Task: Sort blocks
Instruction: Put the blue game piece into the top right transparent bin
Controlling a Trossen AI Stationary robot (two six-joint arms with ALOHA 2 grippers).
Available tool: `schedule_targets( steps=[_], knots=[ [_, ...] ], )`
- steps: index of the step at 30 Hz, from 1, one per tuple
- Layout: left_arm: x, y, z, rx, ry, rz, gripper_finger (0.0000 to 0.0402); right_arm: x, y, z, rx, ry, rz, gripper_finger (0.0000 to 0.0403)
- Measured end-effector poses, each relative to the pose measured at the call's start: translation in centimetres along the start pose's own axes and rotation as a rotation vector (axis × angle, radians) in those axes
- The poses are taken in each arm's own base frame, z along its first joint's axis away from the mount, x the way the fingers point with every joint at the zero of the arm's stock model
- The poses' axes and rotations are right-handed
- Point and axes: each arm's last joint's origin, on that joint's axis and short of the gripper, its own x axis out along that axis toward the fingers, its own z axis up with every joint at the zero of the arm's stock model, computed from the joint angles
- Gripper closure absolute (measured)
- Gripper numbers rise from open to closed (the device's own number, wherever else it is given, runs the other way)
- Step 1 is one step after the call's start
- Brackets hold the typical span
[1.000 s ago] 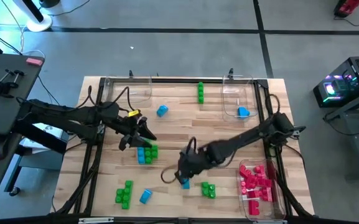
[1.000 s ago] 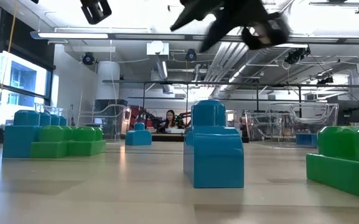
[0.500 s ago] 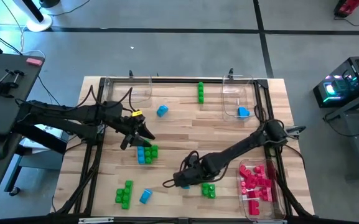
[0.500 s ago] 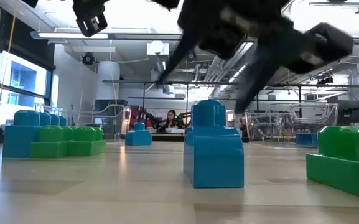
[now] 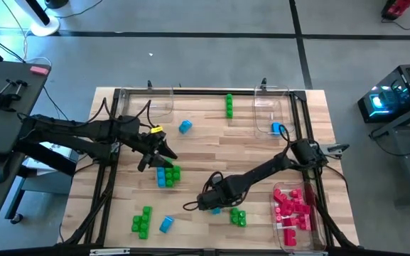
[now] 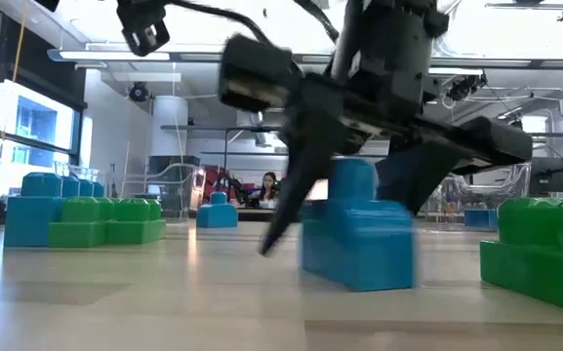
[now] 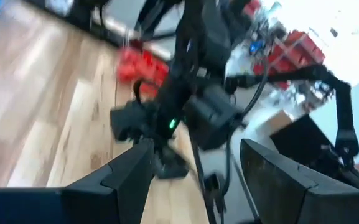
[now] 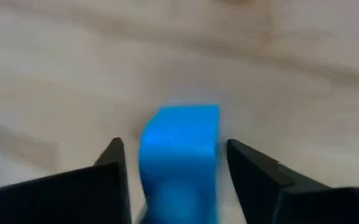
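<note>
1. Right gripper (image 6: 344,229) has dropped to table level since 1 s ago, fingers now straddling the blue block (image 8: 180,155).
2. Jaws parted; contact with block cannot be told.
3. Block sits near front-centre of table (image 5: 205,142).
4. Left gripper (image 5: 163,156) hovers open, empty, above mixed blocks.

no legible txt, no readable labels, no brands, no nos. or signs in any view

Wooden table, clear trays, and the room around it

The wooden table (image 5: 205,142) carries clear plastic trays at its far left corner (image 5: 146,102), far right corner (image 5: 273,114) and near right edge (image 5: 295,231). A lit computer tower (image 5: 396,99) stands off to the right; a person (image 6: 265,187) sits far behind the table.
</note>
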Motion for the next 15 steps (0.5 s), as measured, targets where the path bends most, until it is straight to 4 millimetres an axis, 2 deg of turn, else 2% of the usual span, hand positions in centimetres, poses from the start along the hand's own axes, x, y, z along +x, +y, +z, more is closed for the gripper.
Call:
schedule_targets(
  steps=[2, 4, 5, 11, 15],
  knots=[
    [-0.1, -0.1, 0.6, 0.018, -0.064, -0.003, 0.0174, -0.6, -0.2, 0.3, -0.009, -0.027, -0.021, 0.0305],
    [-0.2, -0.2, 1.2, 0.037, -0.125, -0.011, 0.0174, -2.1, -0.3, 0.7, -0.048, -0.045, -0.015, 0.0363],
    [-0.2, -0.3, 1.4, 0.043, -0.148, -0.016, 0.0174, -2.9, -0.4, 0.9, -0.065, -0.054, -0.015, 0.0380],
    [-0.6, 0.2, 2.1, 0.058, -0.204, -0.001, 0.0174, -10.2, -2.5, 3.2, -0.106, -0.178, -0.088, 0.0379],
    [-0.8, 0.6, 2.4, 0.051, -0.219, 0.023, 0.0174, -16.5, -5.6, 5.1, -0.095, -0.353, -0.157, 0.0397]
  ],
)
